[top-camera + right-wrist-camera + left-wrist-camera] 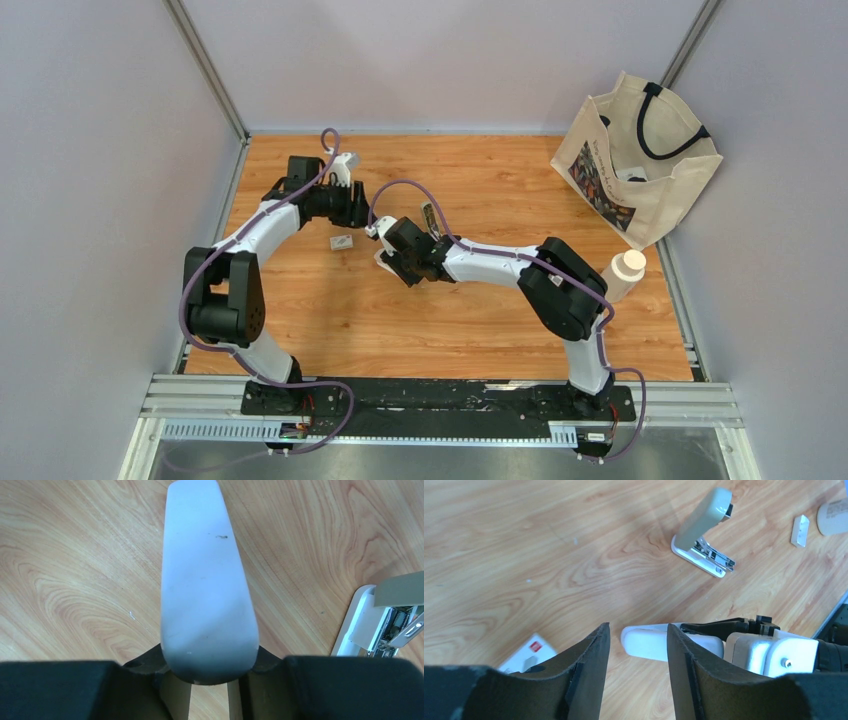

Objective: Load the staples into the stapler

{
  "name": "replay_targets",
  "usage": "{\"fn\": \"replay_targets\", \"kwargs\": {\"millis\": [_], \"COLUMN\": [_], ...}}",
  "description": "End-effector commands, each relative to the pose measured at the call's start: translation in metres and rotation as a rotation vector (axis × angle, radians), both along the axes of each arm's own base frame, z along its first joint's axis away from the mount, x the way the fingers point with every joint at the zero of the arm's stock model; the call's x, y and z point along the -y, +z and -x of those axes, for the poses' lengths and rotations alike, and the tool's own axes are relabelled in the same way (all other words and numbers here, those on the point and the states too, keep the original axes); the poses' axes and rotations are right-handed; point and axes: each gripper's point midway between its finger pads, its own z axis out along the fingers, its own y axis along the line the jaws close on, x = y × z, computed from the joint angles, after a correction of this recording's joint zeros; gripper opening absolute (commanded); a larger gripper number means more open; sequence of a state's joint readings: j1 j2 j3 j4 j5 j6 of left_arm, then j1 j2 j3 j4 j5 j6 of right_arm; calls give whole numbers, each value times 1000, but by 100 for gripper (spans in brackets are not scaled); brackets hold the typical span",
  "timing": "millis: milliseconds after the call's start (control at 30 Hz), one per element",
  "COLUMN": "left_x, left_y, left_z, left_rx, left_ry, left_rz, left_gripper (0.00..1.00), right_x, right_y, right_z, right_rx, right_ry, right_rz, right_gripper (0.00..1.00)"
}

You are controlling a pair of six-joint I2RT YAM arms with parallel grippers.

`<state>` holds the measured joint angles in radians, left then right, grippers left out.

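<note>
We're looking at both grippers hovering by the gaping stapler.
Just beside the stapler, the right gripper is clenching a long white bar. A little further from the stapler, the left gripper is hanging with jaws released, nothing between them. The stapler is sitting top swung up, metal magazine showing. A red-and-white box is lying near it. The staples we're not managing to pick out.
</note>
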<state>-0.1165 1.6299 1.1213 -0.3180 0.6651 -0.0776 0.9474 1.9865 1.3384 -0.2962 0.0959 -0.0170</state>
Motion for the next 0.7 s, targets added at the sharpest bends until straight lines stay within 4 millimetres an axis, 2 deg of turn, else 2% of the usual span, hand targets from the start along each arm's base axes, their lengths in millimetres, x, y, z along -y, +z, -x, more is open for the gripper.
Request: {"fn": "replay_targets", "kwargs": {"millis": [0, 233, 367, 500, 667], "left_x": [-12, -15, -14, -11, -1], "left_y": [44, 45, 49, 58, 74], "left_z": [-7, -5, -8, -14, -29], "left_rx": [129, 131, 134, 141, 167], "left_ry": [0, -4, -5, -7, -21], "left_rz": [-3, -16, -16, 2, 12], "left_gripper": [55, 56, 56, 56, 57], "right_x": [0, 9, 18, 35, 62], "right_y": [26, 37, 54, 72, 89], "right_z": [1, 6, 6, 3, -13], "right_rx": [34, 56, 90, 127, 165], "right_ry": [33, 62, 76, 79, 36], "right_rz": [-39, -31, -35, -47, -70], "right_gripper": [34, 38, 38, 39, 42]}}
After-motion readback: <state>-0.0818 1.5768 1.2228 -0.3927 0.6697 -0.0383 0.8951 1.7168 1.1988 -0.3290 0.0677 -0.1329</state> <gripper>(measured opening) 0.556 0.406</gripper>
